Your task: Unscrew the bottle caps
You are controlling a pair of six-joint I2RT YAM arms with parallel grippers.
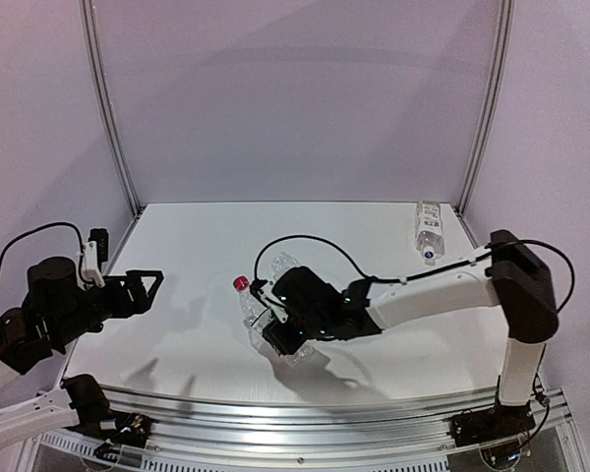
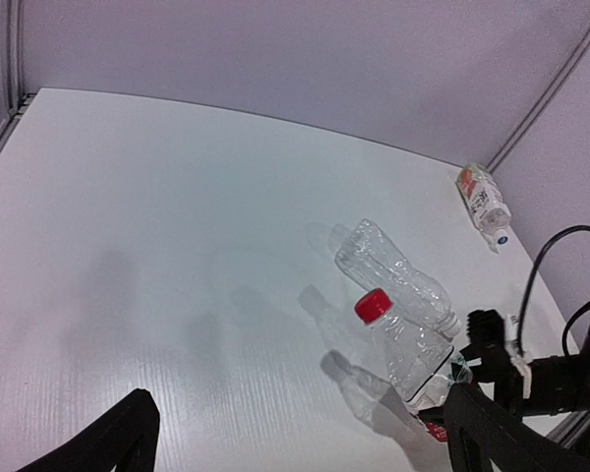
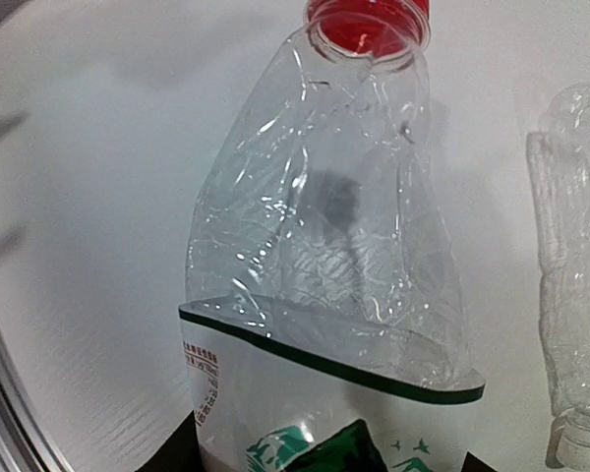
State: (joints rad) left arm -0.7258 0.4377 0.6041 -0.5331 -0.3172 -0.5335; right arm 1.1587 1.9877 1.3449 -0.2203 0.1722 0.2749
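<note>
Red-capped bottle gripped in right end effector.

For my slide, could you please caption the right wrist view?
Right gripper holds crumpled clear plastic bottle with red screw cap.

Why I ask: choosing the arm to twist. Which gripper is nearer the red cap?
Right. The right gripper grips the labelled bottle near its base, at the other end from the red cap; the left gripper hangs open, well off to the cap's left, touching nothing.
</note>
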